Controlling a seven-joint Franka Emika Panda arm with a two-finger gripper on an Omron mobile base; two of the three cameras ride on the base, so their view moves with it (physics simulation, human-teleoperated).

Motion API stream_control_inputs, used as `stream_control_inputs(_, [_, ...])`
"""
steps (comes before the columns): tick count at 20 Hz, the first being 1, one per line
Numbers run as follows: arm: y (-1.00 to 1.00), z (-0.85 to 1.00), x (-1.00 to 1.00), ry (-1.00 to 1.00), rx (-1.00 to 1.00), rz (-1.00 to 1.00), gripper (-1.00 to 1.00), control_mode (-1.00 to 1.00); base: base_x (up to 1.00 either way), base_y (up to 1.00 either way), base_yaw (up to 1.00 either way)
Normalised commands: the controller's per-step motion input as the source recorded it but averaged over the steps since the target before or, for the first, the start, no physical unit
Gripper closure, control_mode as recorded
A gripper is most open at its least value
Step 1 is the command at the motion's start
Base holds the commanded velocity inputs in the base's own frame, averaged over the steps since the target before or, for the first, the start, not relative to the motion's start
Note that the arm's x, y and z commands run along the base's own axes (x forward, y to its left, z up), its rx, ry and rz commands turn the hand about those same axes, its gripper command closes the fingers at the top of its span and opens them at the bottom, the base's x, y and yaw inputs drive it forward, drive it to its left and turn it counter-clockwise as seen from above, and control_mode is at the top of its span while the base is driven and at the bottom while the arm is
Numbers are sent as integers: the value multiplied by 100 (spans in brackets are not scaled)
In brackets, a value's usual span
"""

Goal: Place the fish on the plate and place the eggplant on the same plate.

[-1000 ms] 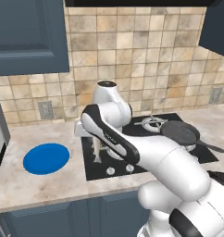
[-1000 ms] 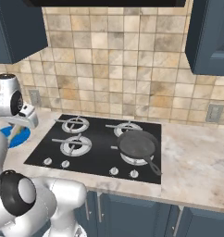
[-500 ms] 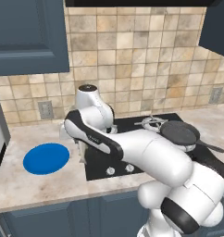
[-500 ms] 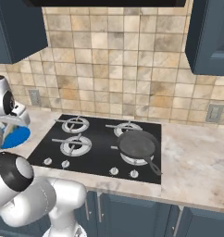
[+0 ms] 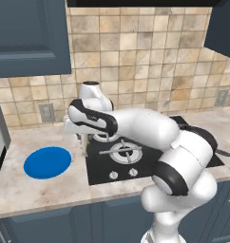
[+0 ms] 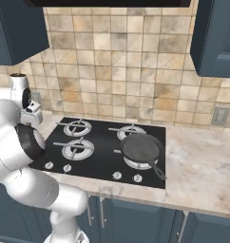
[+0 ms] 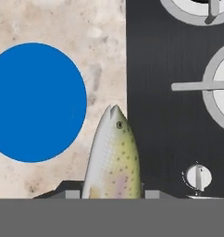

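Since the earlier frame, our end effector (image 7: 113, 194) has swung left off the black glass cooktop (image 7: 178, 115), clamped on the slim silvery-grey speckled fish (image 7: 113, 157). We log the fish above bare beige stone bench (image 7: 102, 55), just beside the flat round bright blue plate (image 7: 35, 102), at the cooktop's edge.

Silvery spotted fish (image 7: 113, 157) hangs head-out beside the flat blue plate (image 7: 35, 102) lying on the counter

Fish (image 7: 112, 157) tail cut off at the hand view's bottom edge; frying pan (image 5: 202, 137) mostly hidden behind the arm.
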Motion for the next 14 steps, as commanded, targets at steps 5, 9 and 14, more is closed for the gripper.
stream_control_inputs(5, [0, -19, 50, 12, 0, 0, 100, -100, 0, 0, 0])
stream_control_inputs(9, [7, -9, 5, 1, 0, 2, 100, -100, 0, 0, 0])
stream_control_inputs(14, [9, -34, 0, 0, 0, 2, 100, -100, 0, 0, 0])
